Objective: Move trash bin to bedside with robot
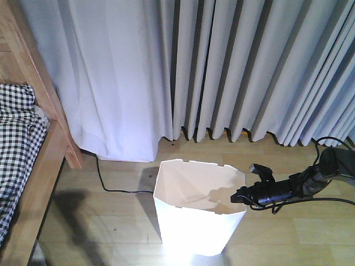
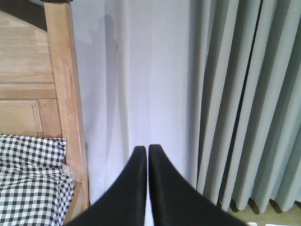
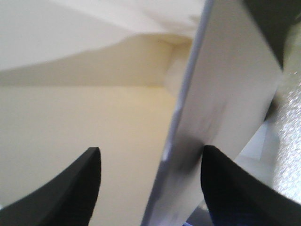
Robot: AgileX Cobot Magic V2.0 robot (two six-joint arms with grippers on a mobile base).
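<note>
The white faceted trash bin (image 1: pixel 194 221) stands on the wooden floor in the front view, right of the bed. The bed (image 1: pixel 33 183) with its wooden frame and checked bedding (image 1: pixel 14 149) is at the left. My right arm reaches in from the right; its gripper (image 1: pixel 237 195) is at the bin's right rim. In the right wrist view the gripper (image 3: pixel 150 157) is open, straddling the bin's wall (image 3: pixel 211 122), one finger inside against the cream interior, one outside. My left gripper (image 2: pixel 144 149) is shut and empty, raised, facing the curtain beside the bed post (image 2: pixel 66 103).
Grey-white curtains (image 1: pixel 222 66) hang across the back down to the floor. A black cable (image 1: pixel 113 185) trails over the floor between the bed post and the bin. Wooden floor lies around the bin.
</note>
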